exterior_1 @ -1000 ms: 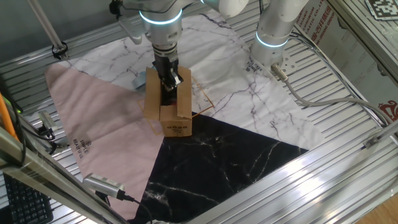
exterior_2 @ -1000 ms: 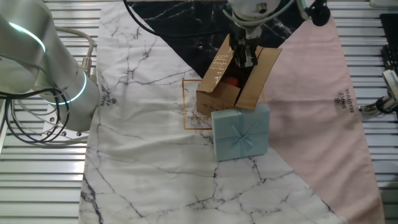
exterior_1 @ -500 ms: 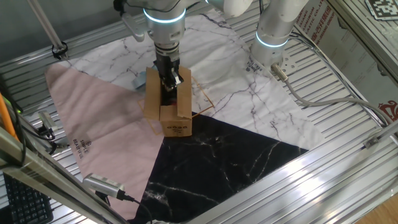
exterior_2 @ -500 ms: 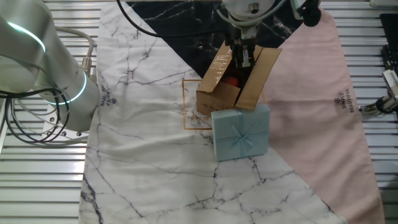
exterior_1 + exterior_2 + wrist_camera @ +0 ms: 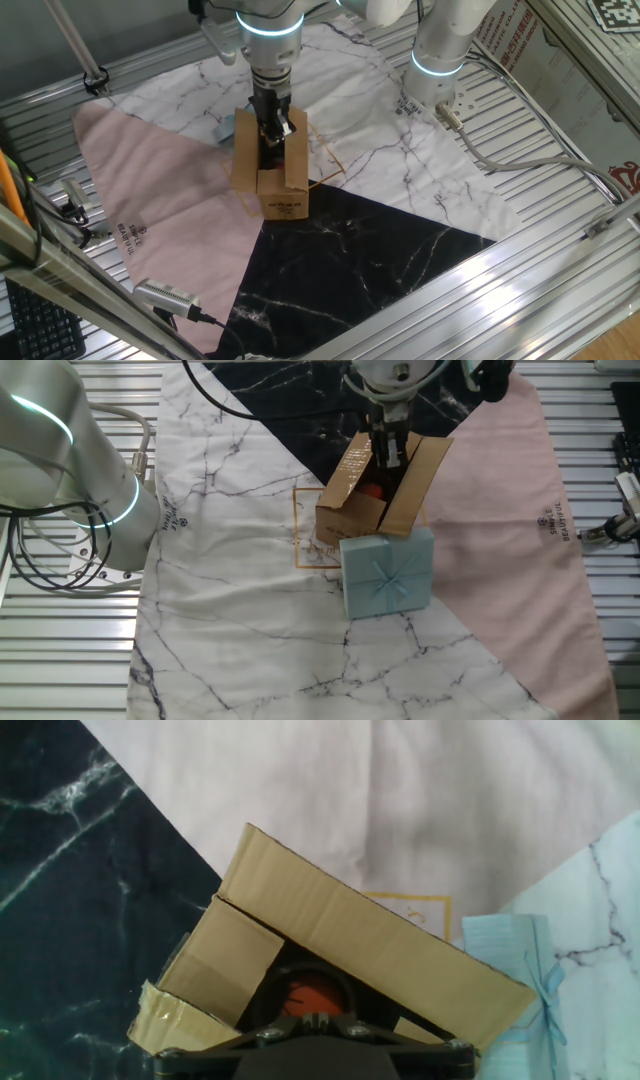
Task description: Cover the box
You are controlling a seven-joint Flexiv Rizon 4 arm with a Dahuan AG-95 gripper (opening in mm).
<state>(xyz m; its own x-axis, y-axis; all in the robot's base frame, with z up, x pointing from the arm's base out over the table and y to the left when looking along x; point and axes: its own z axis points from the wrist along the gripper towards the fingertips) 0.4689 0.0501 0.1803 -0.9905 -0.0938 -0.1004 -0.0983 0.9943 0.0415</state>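
Box: we see the box [image 5: 268, 165] standing on the patchwork cloth [image 5: 160, 190], where the pink, white marble and black marble panels meet — its top flaps stand up and open.
Label: a small dark print faces us on the box's near side in one fixed view.
Gripper: the gripper [image 5: 272, 135] reaches down between the raised flaps; its fingers are pressed together.
Inside: the other fixed view shows something orange-red [image 5: 374, 489] within the box — the hand view shows it too, under the flap.
Neighbour: a pale blue gift box [image 5: 388, 572] with a ribbon bow sits just beside the carton.
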